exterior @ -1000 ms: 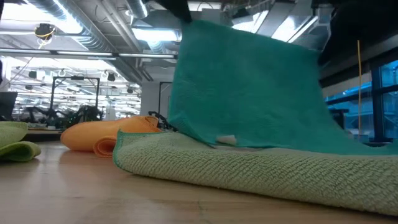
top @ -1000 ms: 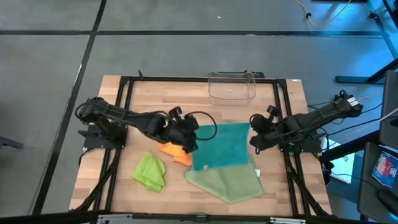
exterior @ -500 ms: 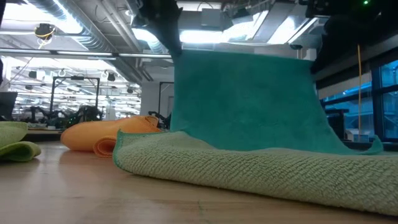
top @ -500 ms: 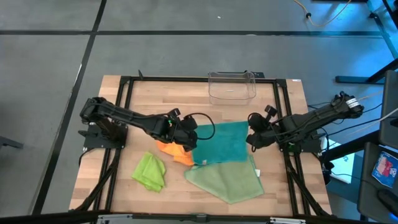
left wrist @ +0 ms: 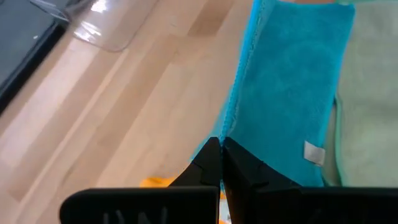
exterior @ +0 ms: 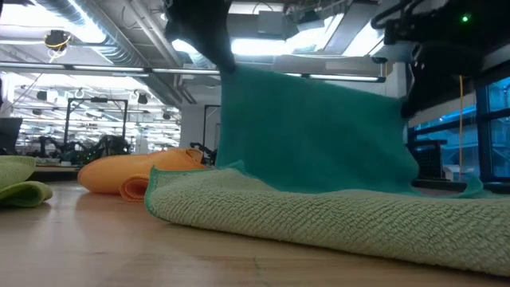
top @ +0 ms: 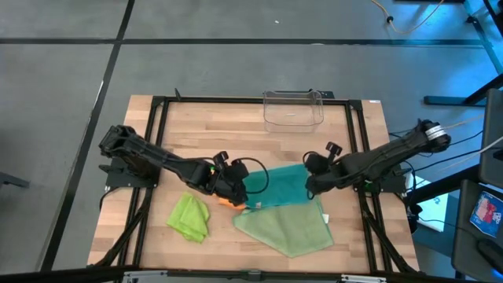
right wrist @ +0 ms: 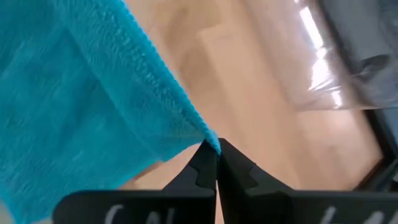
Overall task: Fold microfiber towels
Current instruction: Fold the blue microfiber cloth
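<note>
The teal towel (top: 279, 187) hangs as a sheet between my two grippers, above the sage green towel (top: 287, 226), which lies flat near the table's front. My left gripper (top: 242, 189) is shut on the teal towel's left upper corner. My right gripper (top: 309, 183) is shut on its right upper corner. The teal towel's lower part (exterior: 319, 179) rests on the sage towel (exterior: 319, 219). The orange towel (top: 222, 200) lies rumpled under my left arm. The lime green towel (top: 190, 216) lies bunched at the near left. My left gripper pinches the teal towel's corner (left wrist: 225, 134) between its two fingers, slanting down from the table's left. The top edge runs away from the fingers, and the towel hangs below them, its lower part on the sage towel. My right gripper pinches the opposite corner (right wrist: 208, 140) between its two fingers, slanting down from the table's right. The edge (exterior: 319, 80) between the two holds sags only a little.
A clear plastic bin (top: 292, 108) stands at the table's far edge, behind the towels. Black frame rails (top: 161, 118) run along the table's sides. Bare wood (top: 212, 134) lies between the bin and the towels.
Both grippers have gone down and a little toward the near edge, staying shut on the teal towel's corners. The held top edge has sunk, so less of the towel hangs free; its lower part has stayed on the sage towel.
</note>
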Controlling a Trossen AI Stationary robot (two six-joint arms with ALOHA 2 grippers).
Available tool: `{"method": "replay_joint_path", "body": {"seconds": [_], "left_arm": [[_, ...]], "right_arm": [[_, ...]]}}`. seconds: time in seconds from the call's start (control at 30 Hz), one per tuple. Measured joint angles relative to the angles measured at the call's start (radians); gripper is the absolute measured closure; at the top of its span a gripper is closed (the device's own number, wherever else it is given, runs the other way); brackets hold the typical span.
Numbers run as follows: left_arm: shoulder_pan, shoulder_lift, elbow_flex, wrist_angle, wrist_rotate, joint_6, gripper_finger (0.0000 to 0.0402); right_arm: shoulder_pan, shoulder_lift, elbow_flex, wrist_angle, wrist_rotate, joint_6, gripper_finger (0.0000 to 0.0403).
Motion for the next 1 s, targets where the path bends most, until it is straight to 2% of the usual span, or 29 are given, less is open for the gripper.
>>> {"method": "replay_joint_path", "body": {"seconds": [0.33,0.6,1.0], "left_arm": [[-0.043,0.0,-0.107,0.182,0.042,-0.065,0.0401],[-0.075,0.006,-0.109,0.233,0.042,-0.084,0.0401],[-0.079,0.139,-0.109,0.315,0.113,-0.109,0.0401]], "right_arm": [[0.062,0.147,0.0,0.036,-0.182,0.032,0.0402],[0.123,0.164,0.0,0.042,-0.214,0.077,0.0402],[0.161,0.164,0.0,0.116,-0.295,0.074,0.0402]]}}
